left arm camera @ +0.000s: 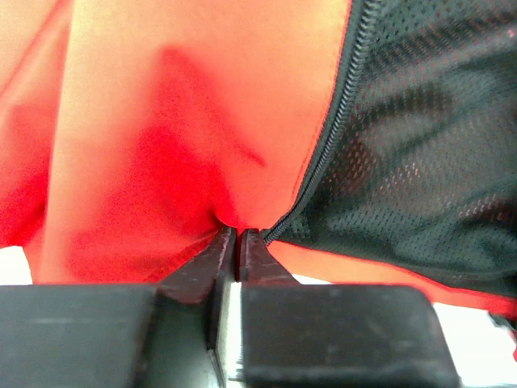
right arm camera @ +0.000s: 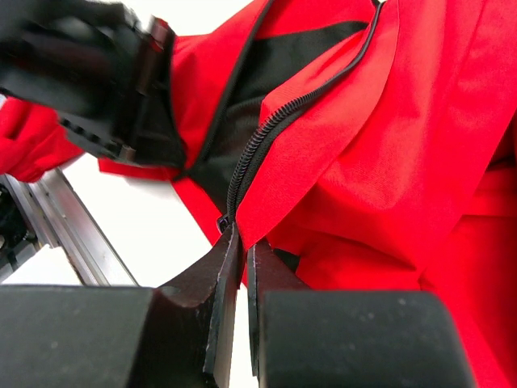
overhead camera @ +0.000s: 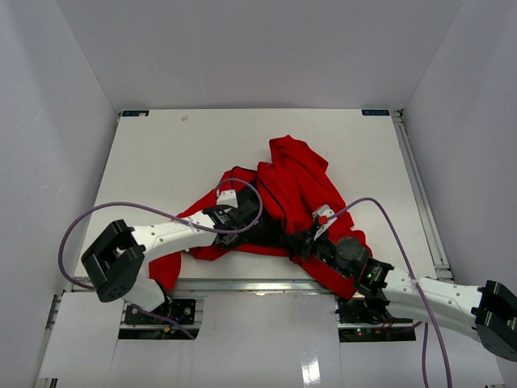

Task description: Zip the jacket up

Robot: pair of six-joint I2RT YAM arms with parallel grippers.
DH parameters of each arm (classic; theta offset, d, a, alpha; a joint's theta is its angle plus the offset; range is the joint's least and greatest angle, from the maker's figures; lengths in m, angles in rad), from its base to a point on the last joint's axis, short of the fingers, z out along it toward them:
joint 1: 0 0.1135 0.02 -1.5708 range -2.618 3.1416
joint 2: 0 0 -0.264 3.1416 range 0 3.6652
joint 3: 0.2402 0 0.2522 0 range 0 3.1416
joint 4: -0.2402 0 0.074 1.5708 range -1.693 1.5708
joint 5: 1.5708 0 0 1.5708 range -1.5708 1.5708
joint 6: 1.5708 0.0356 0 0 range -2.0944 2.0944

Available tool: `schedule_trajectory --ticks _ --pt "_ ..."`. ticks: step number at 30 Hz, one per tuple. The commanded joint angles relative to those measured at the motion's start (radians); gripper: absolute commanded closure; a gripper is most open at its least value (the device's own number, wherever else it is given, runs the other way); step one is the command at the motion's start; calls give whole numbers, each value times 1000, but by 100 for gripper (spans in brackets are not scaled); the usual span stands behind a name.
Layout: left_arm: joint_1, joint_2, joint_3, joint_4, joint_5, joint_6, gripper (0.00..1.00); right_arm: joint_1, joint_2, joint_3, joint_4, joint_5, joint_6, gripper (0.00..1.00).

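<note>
jacket (overhead camera: 295,174) crumpled, front open. left gripper (left arm camera: 237,234) jaws pinched together on red hem, zipper (left arm camera: 335,121) teeth just right of tips. right gripper (right arm camera: 241,236) jaws clamped on hem at other zipper row's bottom end. step: gathering both halves. next, likely: bring ends together, keep hem taut

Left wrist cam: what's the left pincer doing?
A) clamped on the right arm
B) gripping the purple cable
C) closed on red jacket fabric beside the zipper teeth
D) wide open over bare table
C: the left pincer has its fingers pressed together on the red fabric of the jacket, with the zipper teeth and black mesh lining right beside it.
</note>
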Motion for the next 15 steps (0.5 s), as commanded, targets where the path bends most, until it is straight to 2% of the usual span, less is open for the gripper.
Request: schedule_trajectory --ticks 1,2,3,6,8,9,10,11,12,15 --pt "5 -96 -41 19 -23 38 91 5 23 23 50 5 -13 92" --pt "5 -105 -48 26 -19 41 98 3 23 23 52 5 -12 92" --pt "5 -112 -56 36 -15 45 100 3 24 23 52 4 -11 92" --pt "6 -124 -67 59 -6 63 100 4 20 23 51 3 -11 92" --pt "8 -114 -63 62 2 76 77 5 20 23 49 5 -11 92" --pt "8 -109 -60 63 6 82 78 5 20 23 49 5 -12 92" --pt "8 -104 -57 64 11 87 84 4 20 23 49 5 -13 92" --pt "8 -102 -54 66 15 90 96 3 20 23 49 5 -12 92" --pt "8 -101 -56 70 18 89 100 3 19 23 48 5 -11 92" --pt "8 -106 -67 98 22 91 100 3 15 22 47 8 -13 92"
